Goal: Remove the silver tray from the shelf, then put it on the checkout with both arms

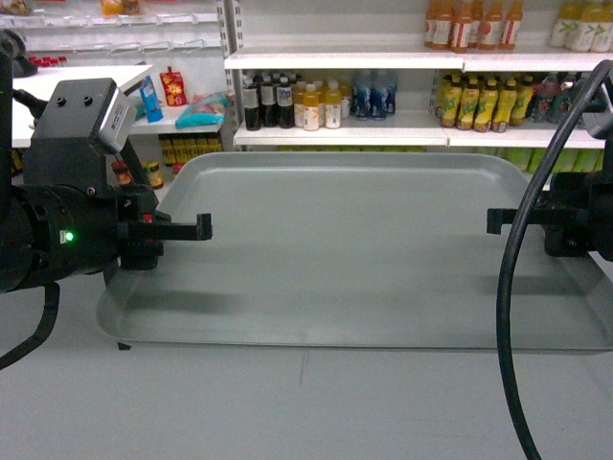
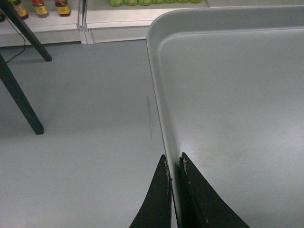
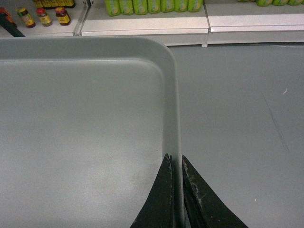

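Centrally, filling most of the head view: silver tray [image 1: 364,254], flat, grey, bare inside, spanning from lower left to the right edge of the frame, held level over grey floor [image 1: 287,402]. At left of the frame, left gripper [image 1: 196,228], black, on a bulky arm with a green light [image 1: 66,236], reaching over the tray's left rim. At right of the frame, right gripper [image 1: 493,220] doing the same at the right rim, partly behind a thick black cable [image 1: 512,316] curving from top right to bottom. Seen from the left wrist camera, bottom centre: left gripper [image 2: 175,164] with its two dark fingers [image 2: 154,204] pressed together on the tray's raised rim [image 2: 159,95], one finger outside, one inside. Seen from the right wrist camera, bottom centre: right gripper [image 3: 175,161] likewise clamped on the tray's rim [image 3: 173,95], floor to the right. Across the top of the head view: store shelves [image 1: 345,59] with rows of bottles [image 1: 287,101], well behind the tray. No white countertop under the tray in any view.
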